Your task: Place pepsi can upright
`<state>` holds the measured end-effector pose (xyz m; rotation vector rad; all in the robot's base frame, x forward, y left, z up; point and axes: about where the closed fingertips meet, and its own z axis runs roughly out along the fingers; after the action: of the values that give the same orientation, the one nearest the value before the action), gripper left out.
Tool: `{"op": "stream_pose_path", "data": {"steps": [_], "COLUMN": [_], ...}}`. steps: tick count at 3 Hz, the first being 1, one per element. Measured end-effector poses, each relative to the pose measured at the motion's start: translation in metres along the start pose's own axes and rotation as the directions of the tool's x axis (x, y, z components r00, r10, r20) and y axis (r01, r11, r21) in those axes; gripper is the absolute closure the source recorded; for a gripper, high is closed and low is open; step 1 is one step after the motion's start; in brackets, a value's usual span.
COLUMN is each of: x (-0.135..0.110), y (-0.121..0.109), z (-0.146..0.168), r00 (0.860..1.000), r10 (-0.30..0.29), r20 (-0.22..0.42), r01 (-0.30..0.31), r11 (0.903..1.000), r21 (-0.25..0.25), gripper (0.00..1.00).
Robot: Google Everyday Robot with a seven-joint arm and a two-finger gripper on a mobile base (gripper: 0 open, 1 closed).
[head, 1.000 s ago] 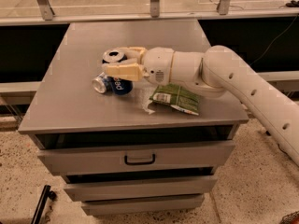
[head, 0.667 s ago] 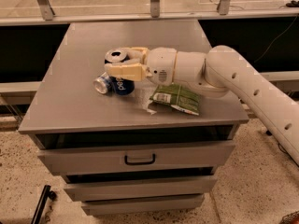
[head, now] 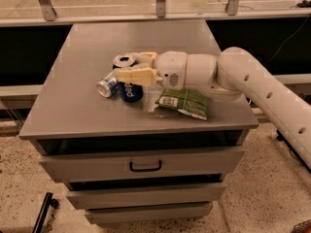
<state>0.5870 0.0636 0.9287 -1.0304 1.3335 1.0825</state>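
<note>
The pepsi can [head: 127,91] stands upright on the grey cabinet top [head: 73,101]. It is dark blue with white lettering, and its silver top faces up. My gripper [head: 135,66] reaches in from the right at the end of the white arm [head: 252,86], to the can. Its fingers are closed around the can. The near finger [head: 133,75] lies across the top of the can and the far finger [head: 146,57] is behind it. The can is gripped between them.
A second can [head: 124,60] lies on its side just left of the pepsi can. A green snack bag [head: 187,103] lies under my wrist to the right. The cabinet has drawers below with a dark handle [head: 146,166]. A railing runs along the back.
Almost nothing has changed. The gripper stays on the upright can, and the can has moved only a little.
</note>
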Motion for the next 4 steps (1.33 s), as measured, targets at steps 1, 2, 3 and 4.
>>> {"op": "stream_pose_path", "data": {"steps": [1,2,3,4], "x": [0.0077,0.0119,0.0161,0.0162], "y": [-0.0011,-0.0024,-0.0028,-0.0025], "z": [-0.0033,-0.0045,-0.0041,-0.0035], "r00": [0.999,0.998,0.996,0.996], "r10": [0.036,0.065,0.089,0.091], "r20": [-0.019,-0.008,0.006,0.007], "r01": [-0.036,-0.065,-0.089,-0.091], "r11": [0.9993,0.9978,0.9960,0.9958], "r21": [0.005,0.012,0.012,0.011], "gripper": [1.00,0.82,0.59,0.35]}}
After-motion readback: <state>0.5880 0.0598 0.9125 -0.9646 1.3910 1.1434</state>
